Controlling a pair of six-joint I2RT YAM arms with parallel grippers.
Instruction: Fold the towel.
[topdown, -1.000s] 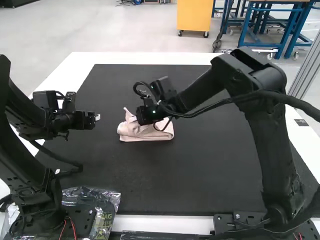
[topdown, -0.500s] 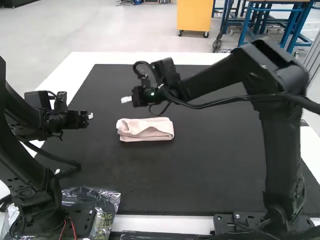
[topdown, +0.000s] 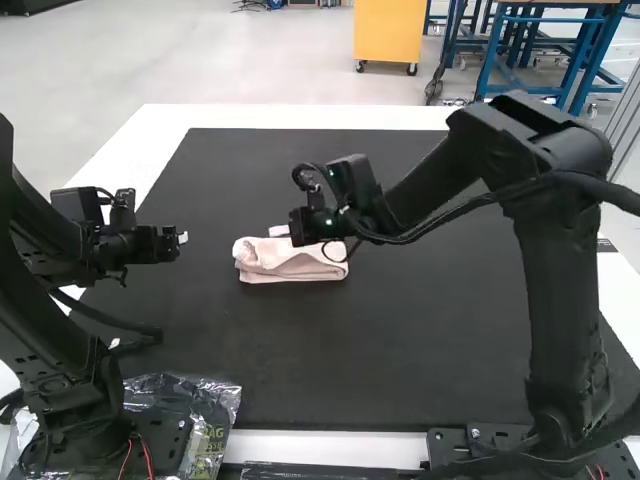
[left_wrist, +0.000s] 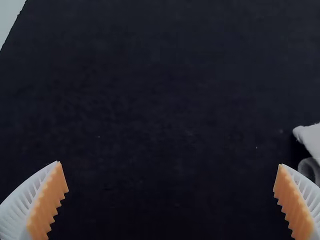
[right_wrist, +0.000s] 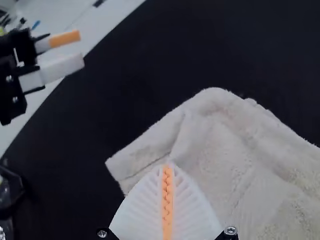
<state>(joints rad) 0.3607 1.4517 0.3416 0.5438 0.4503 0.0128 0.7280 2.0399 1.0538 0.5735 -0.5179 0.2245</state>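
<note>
From where I stood, the right gripper (topdown: 279, 231) was clearly the nearer tool: its tips were at the towel's far long side, toward the end facing the other arm. The towel (topdown: 291, 264) lay just beneath those tips and toward the arms' bases, folded into a compact oblong, its long axis roughly in line with the way the fingers pointed. Those fingers were pressed together, with no cloth that I could see between them; whether they touched the towel, I couldn't tell. The left gripper (left_wrist: 170, 163) had its fingers spread wide with nothing between them, and the towel sat well off to its side, across a stretch of dark mat (topdown: 210, 310). Any further fold seemed likelier to suit the right one.
</note>
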